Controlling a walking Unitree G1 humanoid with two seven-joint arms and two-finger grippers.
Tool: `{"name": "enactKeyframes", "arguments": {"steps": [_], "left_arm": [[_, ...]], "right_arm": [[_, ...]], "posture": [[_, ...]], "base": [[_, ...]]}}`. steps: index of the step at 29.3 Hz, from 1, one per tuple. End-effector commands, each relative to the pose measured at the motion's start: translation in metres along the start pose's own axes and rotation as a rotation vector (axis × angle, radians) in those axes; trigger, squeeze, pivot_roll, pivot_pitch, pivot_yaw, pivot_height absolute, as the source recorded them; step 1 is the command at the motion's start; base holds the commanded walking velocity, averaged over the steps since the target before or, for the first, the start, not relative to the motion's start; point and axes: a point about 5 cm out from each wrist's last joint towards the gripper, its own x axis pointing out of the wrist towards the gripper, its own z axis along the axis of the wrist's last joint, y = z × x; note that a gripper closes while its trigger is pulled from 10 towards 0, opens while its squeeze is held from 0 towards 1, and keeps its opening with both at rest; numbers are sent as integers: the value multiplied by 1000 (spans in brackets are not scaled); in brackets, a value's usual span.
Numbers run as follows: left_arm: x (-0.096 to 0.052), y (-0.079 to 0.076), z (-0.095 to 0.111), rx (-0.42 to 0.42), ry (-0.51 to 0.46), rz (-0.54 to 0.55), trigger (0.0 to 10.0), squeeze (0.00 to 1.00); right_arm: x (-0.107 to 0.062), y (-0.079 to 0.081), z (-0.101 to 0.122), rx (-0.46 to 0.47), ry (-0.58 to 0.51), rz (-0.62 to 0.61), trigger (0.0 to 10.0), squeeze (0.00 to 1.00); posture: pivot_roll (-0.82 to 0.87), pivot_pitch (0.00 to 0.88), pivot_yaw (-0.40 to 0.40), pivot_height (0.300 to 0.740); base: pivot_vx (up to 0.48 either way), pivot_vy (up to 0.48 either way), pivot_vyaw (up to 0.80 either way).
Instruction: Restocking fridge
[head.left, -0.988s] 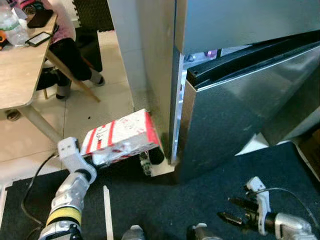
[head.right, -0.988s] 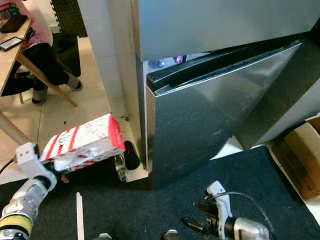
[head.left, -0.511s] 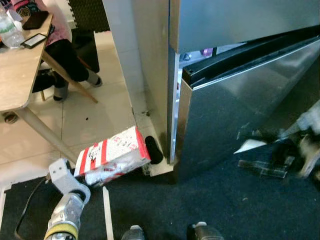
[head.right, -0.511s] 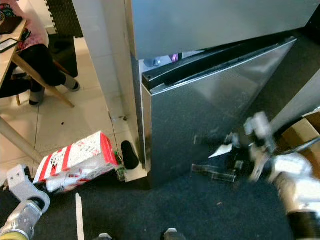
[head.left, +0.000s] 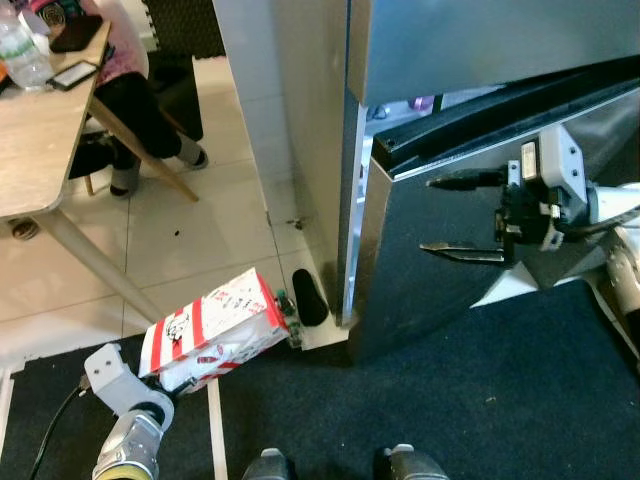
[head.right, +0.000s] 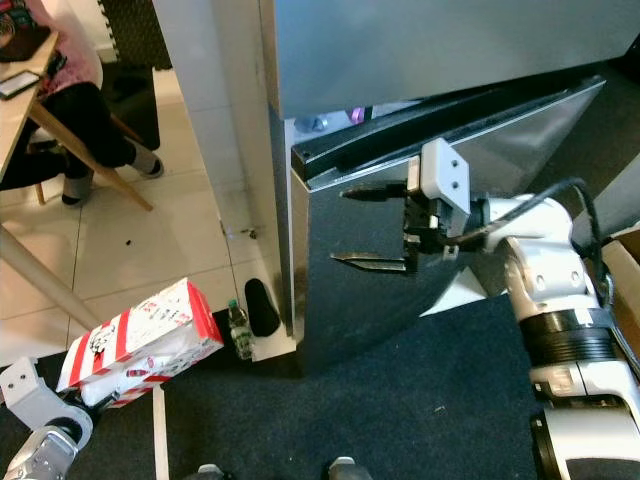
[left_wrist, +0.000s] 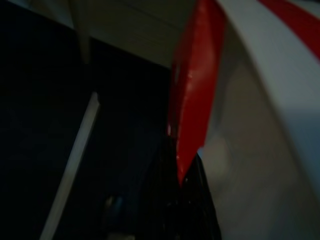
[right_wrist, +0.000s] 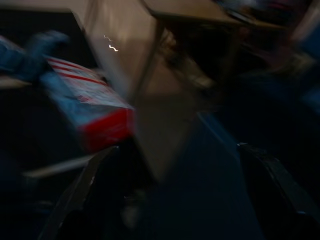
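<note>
Left eye view: low on the left, the left gripper (head.left: 175, 365) holds a red-and-white striped carton (head.left: 212, 328) just above the dark floor mat (head.left: 420, 400), near the stainless-steel fridge (head.left: 450, 130). At right, the right gripper (head.left: 455, 215), its two black fingers spread wide and empty, hangs before the ajar lower fridge door (head.left: 440, 270).

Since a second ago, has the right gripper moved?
Yes. The right gripper rose from low over the dark mat to the ajar steel fridge door's front, fingers open.
</note>
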Motion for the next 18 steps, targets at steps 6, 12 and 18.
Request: {"name": "enactKeyframes", "arguments": {"steps": [6, 12, 18], "left_arm": [[-9, 9, -20, 1, 54, 34, 10000, 0], [-14, 14, -30, -3, 78, 53, 10000, 0], [-17, 17, -35, -5, 95, 62, 10000, 0]], "right_arm": [[5, -13, 4, -73, 88, 0, 10000, 0], [3, -19, -1, -140, 272, 76, 10000, 0], [-10, -25, -16, -214, 527, 120, 10000, 0]], "posture": [[-79, 171, -1, 740], [-79, 170, -6, 740], [-78, 170, -10, 740]], "base": [[0, 0, 0], [0, 0, 0], [0, 0, 0]]}}
